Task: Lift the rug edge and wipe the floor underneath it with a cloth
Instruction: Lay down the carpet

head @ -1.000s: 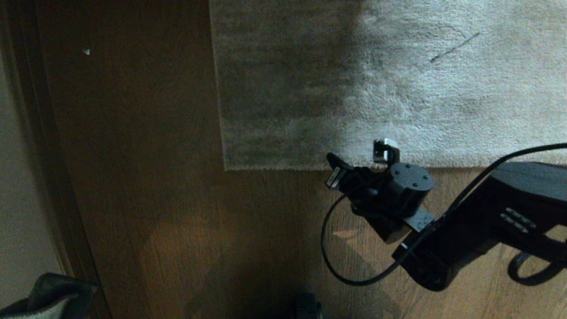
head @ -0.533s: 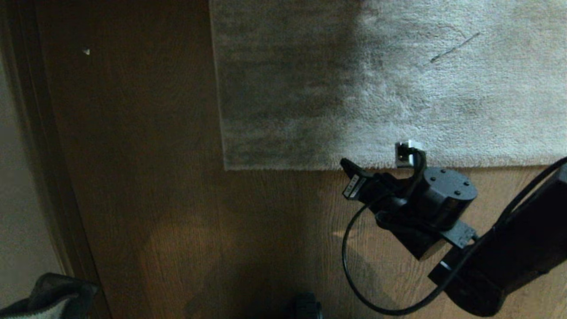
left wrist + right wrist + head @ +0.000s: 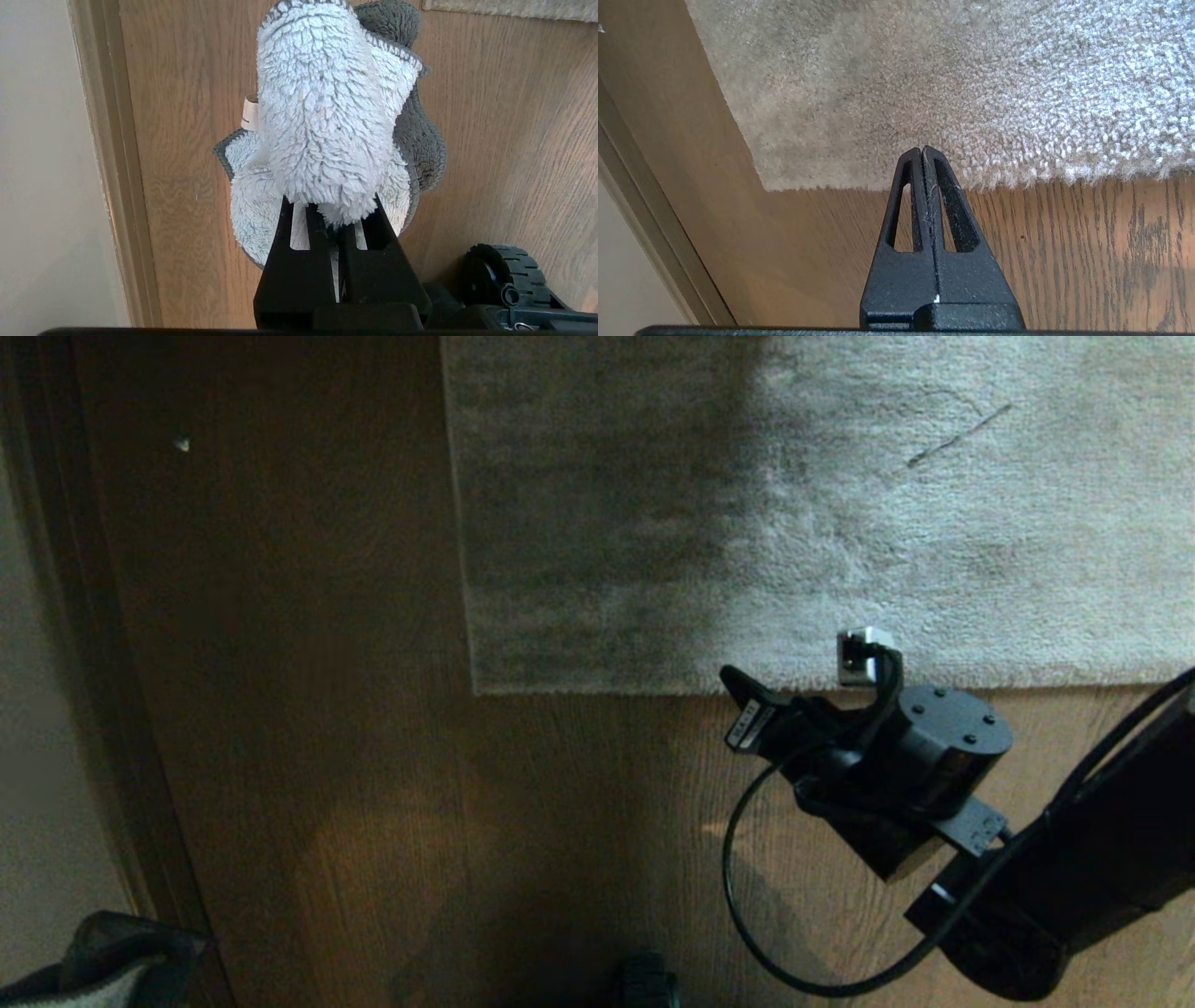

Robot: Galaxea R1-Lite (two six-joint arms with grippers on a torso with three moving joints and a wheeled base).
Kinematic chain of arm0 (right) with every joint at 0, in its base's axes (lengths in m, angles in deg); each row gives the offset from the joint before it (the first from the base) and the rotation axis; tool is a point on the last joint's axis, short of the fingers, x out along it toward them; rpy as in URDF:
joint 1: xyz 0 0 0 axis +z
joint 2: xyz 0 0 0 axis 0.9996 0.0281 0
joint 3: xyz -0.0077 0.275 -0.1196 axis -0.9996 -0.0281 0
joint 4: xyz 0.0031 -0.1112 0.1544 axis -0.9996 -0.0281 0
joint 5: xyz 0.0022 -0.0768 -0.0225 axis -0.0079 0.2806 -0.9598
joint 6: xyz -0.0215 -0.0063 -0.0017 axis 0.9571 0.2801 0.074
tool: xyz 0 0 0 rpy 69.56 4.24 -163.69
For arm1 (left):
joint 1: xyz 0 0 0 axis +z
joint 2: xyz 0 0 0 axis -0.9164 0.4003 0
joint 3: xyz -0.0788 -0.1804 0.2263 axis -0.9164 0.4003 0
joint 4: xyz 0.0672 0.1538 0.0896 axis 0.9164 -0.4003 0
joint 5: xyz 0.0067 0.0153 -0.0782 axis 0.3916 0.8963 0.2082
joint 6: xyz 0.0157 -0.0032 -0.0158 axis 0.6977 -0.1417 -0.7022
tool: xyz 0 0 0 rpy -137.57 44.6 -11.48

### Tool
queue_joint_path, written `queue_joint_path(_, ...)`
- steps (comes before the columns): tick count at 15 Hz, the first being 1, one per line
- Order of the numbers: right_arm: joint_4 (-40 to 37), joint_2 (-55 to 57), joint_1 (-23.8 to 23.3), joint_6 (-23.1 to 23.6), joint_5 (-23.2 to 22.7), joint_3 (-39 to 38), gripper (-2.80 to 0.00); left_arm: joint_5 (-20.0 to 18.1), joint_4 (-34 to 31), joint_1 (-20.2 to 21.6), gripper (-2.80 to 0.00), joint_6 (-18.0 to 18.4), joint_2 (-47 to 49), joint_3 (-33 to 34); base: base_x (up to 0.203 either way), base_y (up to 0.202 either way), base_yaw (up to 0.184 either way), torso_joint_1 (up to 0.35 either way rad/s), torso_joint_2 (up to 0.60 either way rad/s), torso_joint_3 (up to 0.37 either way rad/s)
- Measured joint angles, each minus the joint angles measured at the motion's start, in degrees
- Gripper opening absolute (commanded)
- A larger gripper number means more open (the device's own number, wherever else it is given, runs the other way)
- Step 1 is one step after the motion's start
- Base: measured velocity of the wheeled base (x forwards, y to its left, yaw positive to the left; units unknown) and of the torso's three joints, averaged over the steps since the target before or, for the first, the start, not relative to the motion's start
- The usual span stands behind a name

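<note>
Approach step, lift not begun: left gripper [image 3: 334, 219] parked nearest, clamped on cloth [image 3: 327, 135] above floor [image 3: 327, 756]; right gripper [image 3: 923, 151] pressed together, empty, at rug [image 3: 840, 504] near edge, lying flat; next, probably parting to pinch it.

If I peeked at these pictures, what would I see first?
First, the big grey rug lying flat on the brown wooden floor. Next, the black right gripper, shut and empty, pointing at the rug's near edge. Then the fluffy pale blue cloth, pinched in the left gripper near the baseboard.
</note>
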Motion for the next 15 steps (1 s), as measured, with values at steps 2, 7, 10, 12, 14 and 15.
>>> queue_joint_path(2, 0.02, 0.47, -0.24, 0.03, -0.03, 1.66, -2.80, -0.02, -0.02, 0.00, -2.80, 0.00, 0.00, 0.00, 0.000, 0.000, 0.000, 0.000, 0.00, 0.000)
queue_joint_path(7, -0.01, 3.54, -1.35, 0.26, 0.00, 7.43, -2.80, -0.04, 0.00, 0.00, -2.80, 0.00, 0.00, 0.00, 0.000, 0.000, 0.000, 0.000, 0.00, 0.000)
queue_joint_path(10, 0.00, 5.71, -3.12, 1.00, -0.01, 10.41, -2.80, -0.04, 0.00, 0.00, -2.80, 0.00, 0.00, 0.00, 0.000, 0.000, 0.000, 0.000, 0.00, 0.000)
queue_joint_path(12, 0.00, 7.11, -4.13, 1.27, 0.08, 11.34, -2.80, -0.04, -0.02, 0.00, -2.80, 0.00, 0.00, 0.00, 0.000, 0.000, 0.000, 0.000, 0.00, 0.000)
queue_joint_path(14, -0.01, 8.99, -4.77, 1.35, 0.21, 12.69, -2.80, -0.01, -0.02, 0.00, -2.80, 0.00, 0.00, 0.00, 0.000, 0.000, 0.000, 0.000, 0.00, 0.000)
queue_joint_path(15, 0.00, 9.96, -4.89, 1.33, 0.19, 13.69, -2.80, -0.03, -0.02, 0.00, -2.80, 0.00, 0.00, 0.00, 0.000, 0.000, 0.000, 0.000, 0.00, 0.000)
